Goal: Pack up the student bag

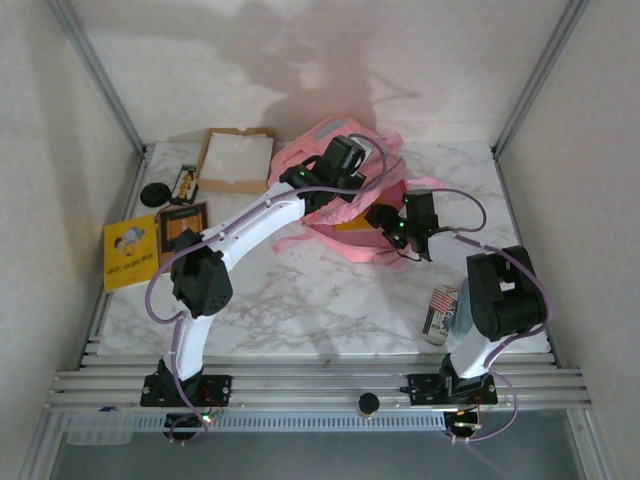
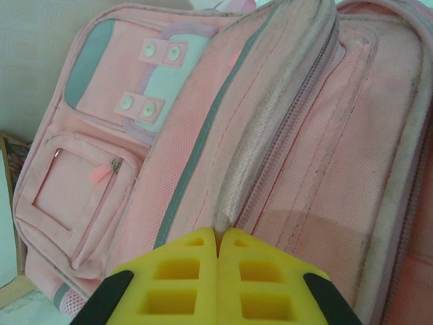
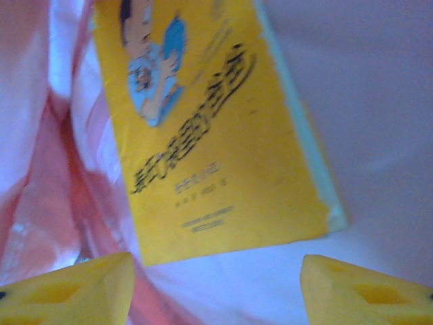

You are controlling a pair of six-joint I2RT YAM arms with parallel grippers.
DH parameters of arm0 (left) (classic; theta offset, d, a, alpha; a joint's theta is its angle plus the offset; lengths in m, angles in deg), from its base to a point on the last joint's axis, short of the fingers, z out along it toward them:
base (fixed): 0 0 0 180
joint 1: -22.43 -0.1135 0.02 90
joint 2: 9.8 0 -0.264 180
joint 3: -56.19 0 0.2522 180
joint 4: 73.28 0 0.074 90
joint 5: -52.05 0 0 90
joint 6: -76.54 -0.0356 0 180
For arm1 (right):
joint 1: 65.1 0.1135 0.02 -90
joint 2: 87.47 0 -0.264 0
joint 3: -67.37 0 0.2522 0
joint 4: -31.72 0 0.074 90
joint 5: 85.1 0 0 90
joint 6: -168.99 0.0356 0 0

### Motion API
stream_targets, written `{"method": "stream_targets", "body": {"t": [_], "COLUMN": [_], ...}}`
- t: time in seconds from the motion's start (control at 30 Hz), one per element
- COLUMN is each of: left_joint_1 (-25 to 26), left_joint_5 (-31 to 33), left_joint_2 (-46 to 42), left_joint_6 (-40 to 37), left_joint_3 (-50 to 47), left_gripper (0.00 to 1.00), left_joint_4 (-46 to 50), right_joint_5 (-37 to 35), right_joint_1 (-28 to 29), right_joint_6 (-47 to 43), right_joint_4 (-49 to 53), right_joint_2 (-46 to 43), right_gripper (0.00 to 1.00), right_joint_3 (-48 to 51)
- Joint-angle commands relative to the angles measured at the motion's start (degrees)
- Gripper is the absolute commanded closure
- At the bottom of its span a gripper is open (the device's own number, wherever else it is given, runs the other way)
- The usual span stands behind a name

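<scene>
at the student bag [image 2: 95, 203], left gripper [image 2: 218, 231] seems clamped on it; right gripper [image 3: 216, 264] gapes, empty.

Light's soft and even across the marble table [image 1: 330, 290], and there's a pinkish cast on the back wall [image 1: 300, 60], where broad, faint shadows spread. Up close from the right wrist, the yellow booklet [image 3: 216, 135] is smeared with blur. From the left wrist, the student bag [image 2: 270, 135] looks hazy and washed out, but readable.

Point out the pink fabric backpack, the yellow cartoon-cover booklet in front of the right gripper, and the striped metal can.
pink fabric backpack [image 2: 338, 169]: left wrist view, inner lining.
yellow cartoon-cover booklet [image 3: 216, 135]: right wrist view, cover centre.
striped metal can [image 1: 438, 312]: top external view, side wall.
</scene>
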Motion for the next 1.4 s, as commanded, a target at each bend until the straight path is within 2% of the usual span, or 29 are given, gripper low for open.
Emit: {"method": "stream_targets", "body": {"t": [0.0,0.1,0.2,0.33,0.47,0.6,0.7,0.87,0.93,1.0,1.23,1.37], "left_joint_1": [-0.45,-0.45,-0.45,-0.49,-0.36,-0.36,-0.36,-0.36,-0.36,-0.37,-0.45,-0.54], "left_joint_5": [2.17,1.82,1.69,0.6,-0.54,-0.77,-0.95,-0.51,-0.2,-0.12,0.76,1.16], "left_joint_2": [-2.44,-2.29,-2.29,-2.28,-2.15,-2.01,-2.05,-1.56,-1.36,-1.19,-1.06,-1.13], "left_joint_6": [1.28,1.19,1.27,1.62,1.71,1.63,1.24,1.23,1.36,1.36,1.1,0.93], "left_joint_3": [0.72,0.65,0.39,0.39,0.45,0.65,0.63,0.69,0.74,0.74,0.57,0.47], "left_gripper": [1.0,1.0,1.0,1.0,1.0,1.0,1.0,1.0,1.0,1.0,1.0,1.0], "left_joint_4": [-3.04,-2.96,-3.37,-3.33,-3.69,-3.54,-3.3,-3.25,-3.26,-3.17,-2.9,-3.01], "right_joint_5": [-3.25,-5.72,-5.67,-5.43,-8.77,-10.77,-9.25,-9.02,-9.57,-10.3,-6.6,-1.01], "right_joint_1": [-0.08,1.09,1.28,1.53,1.9,1.73,1.5,1.54,1.54,1.38,-0.33,-1.18], "right_joint_6": [4.99,8.61,10.09,13.15,15.52,15.19,15.61,14.2,13.64,13.69,6.89,-0.28], "right_joint_4": [5.2,5.59,4.4,1.7,-0.46,-3.7,-7.51,-8.14,-6.94,-7.97,-9.33,-8.31], "right_joint_2": [2.49,1.53,4.28,7.77,9.39,10.37,11.19,11.89,12.32,11.85,10.75,8.34], "right_gripper": [0.3,0.19,0.14,0.14,0.16,0.26,0.29,0.46,0.54,0.69,0.97,1.0], "right_joint_3": [-3.26,-1.76,-3.24,-5.76,-7.08,-7.58,-7.68,-10.89,-11.86,-10.98,-9.79,-8.21]}}
